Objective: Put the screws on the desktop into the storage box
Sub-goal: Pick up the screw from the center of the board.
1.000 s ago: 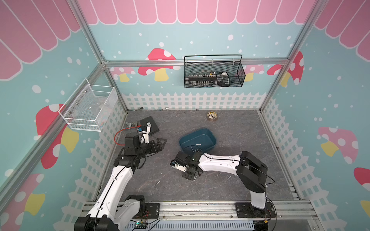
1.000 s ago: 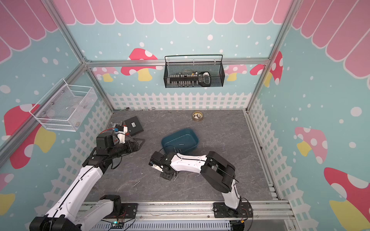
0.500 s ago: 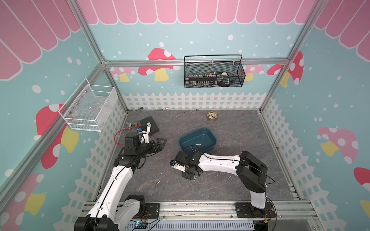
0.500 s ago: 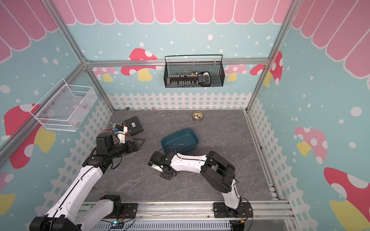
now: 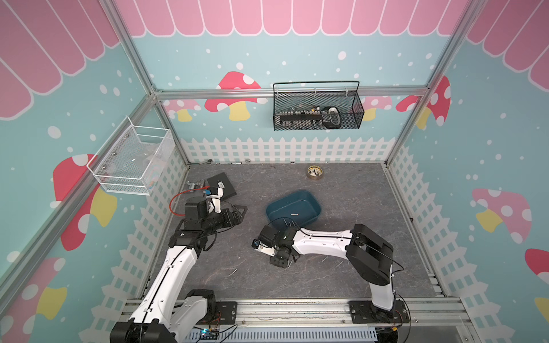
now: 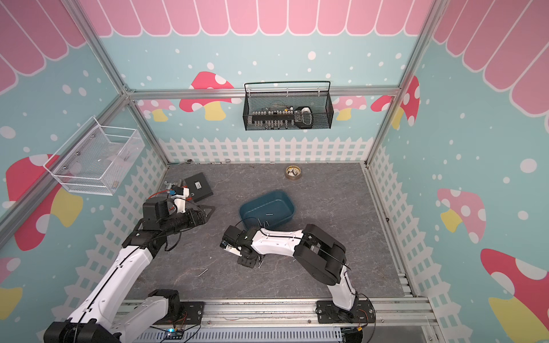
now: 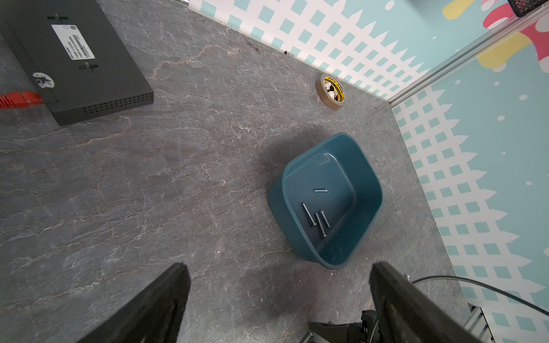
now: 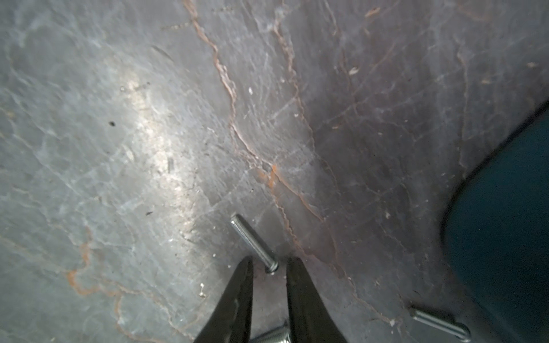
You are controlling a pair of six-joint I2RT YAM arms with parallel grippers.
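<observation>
Right claw: the right gripper (image 8: 269,264) is hanging low over the desktop (image 8: 118,133). Its jaws are released and standing narrowly apart, straddling the head end of one screw (image 8: 252,240) without pinching it.
Left claw: the left gripper (image 7: 279,267) is gaping wide, grasping nothing, and hovering toward the desktop's left edge.
Task's things: four screws (image 7: 307,213) are lying in the storage box (image 7: 335,166), which is sitting near the desktop's middle. The straddled screw is lying near the box, on its front-edge side. Stray screws (image 5: 232,272) are lying well apart, nearer the front edge.
Risk, slip: the jaws are bracketing only the head, so a close there is likely squirting the round shank out or letting it swing and drop short of the box.
Risk, clutter: a second screw (image 8: 273,335) is showing between the fingers (image 8: 237,297) behind the tips, and may be getting nudged or jamming the close.
Right wrist view alone: is showing the gap on either side of the head, which the arm is hiding in both top views.
Other views: the top views are showing the strays' spread, and the left wrist view is giving the count inside the box.
</observation>
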